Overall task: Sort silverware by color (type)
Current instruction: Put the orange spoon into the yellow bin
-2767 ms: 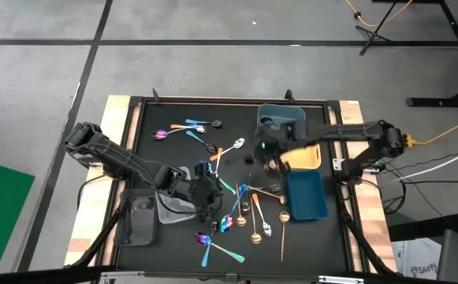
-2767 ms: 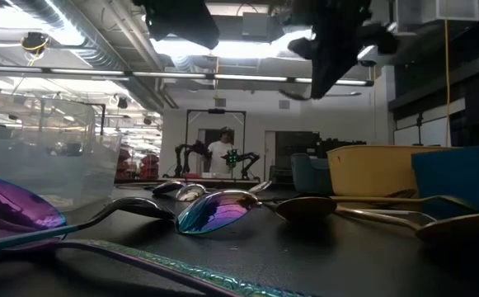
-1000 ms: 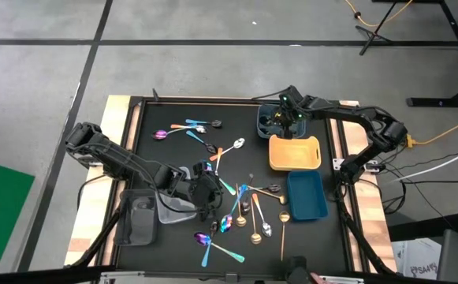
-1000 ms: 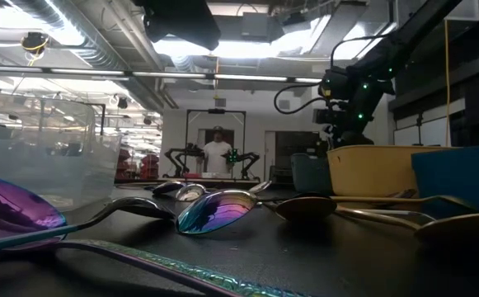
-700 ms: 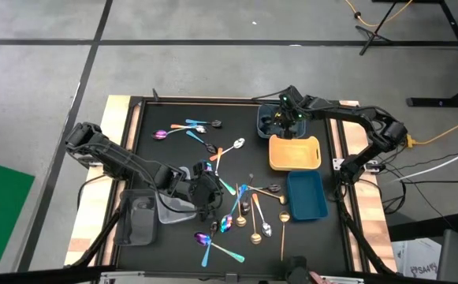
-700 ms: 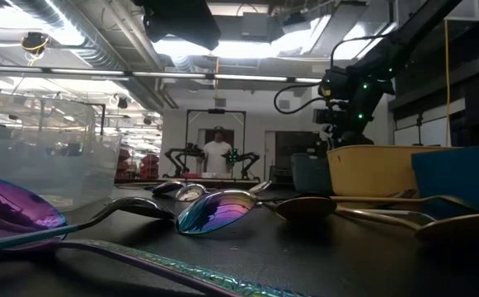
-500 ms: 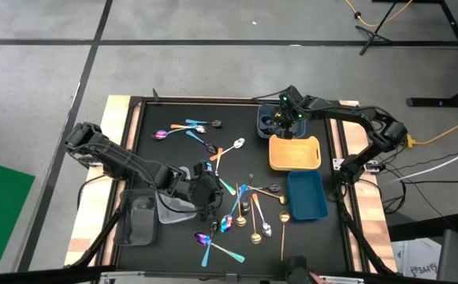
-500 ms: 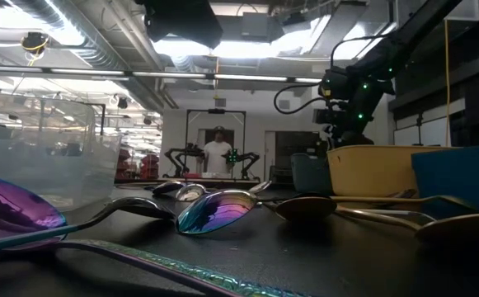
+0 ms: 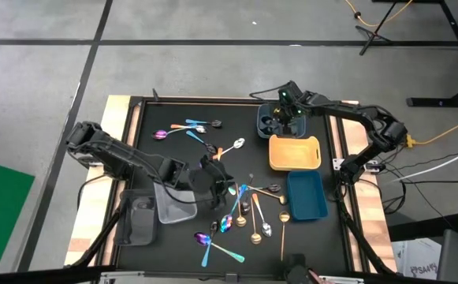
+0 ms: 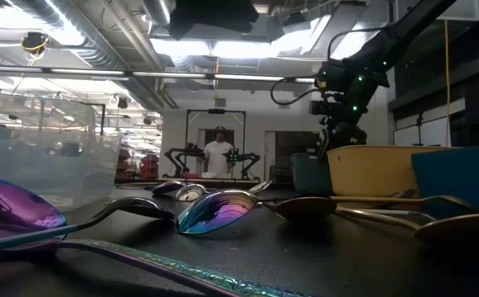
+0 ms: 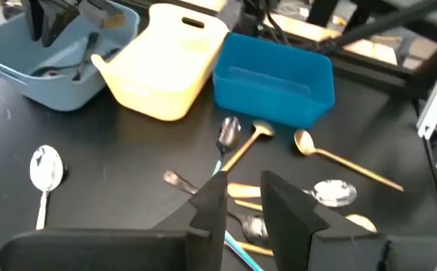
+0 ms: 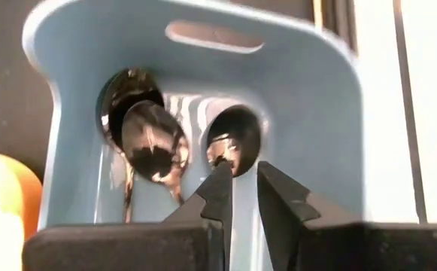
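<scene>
The right end effector (image 12: 238, 184) hangs over the pale blue tray (image 12: 308, 113), fingers slightly parted and empty, above dark spoons (image 12: 154, 143) lying inside. The left end effector (image 11: 241, 197), narrowly open and empty, hovers over the mixed spoons (image 9: 244, 209) beside the tray's neighbouring yellow tray (image 9: 295, 153) on the surface (image 9: 173, 154).

Black table mat (image 9: 165, 158) on a wooden tabletop. At the right: pale grey-blue tray (image 9: 269, 117) far, yellow tray (image 9: 294, 153) just nearer, bright blue tray (image 9: 307, 196) nearest. Clear tray (image 9: 175, 207) and grey tray (image 9: 138, 217) at near left. Person (image 10: 217, 152) standing far off.
</scene>
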